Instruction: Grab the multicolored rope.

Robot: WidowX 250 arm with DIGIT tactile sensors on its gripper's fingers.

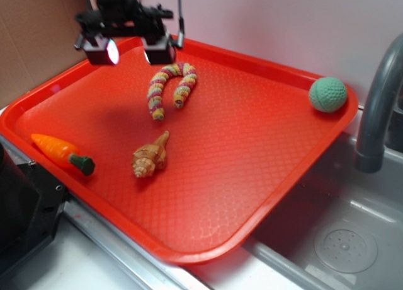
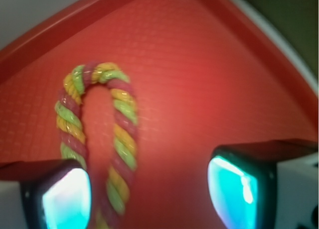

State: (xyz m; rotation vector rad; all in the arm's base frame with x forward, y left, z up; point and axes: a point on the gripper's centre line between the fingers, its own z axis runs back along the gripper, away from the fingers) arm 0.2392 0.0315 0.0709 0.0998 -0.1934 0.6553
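**A:** Two pads of your tool hang spread, gripping nothing, above the tray's far corner.

**B:** And the multicolored rope?

**A:** Bent in a U just nearside of the tool; in the wrist view, toward its left pad, legs running lengthwise.

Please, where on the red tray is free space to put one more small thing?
The widest bare patch on the red tray lies between the seashell, the green ball and the near rim. It is crowded at the far left, where the open gripper hangs by the multicolored rope.
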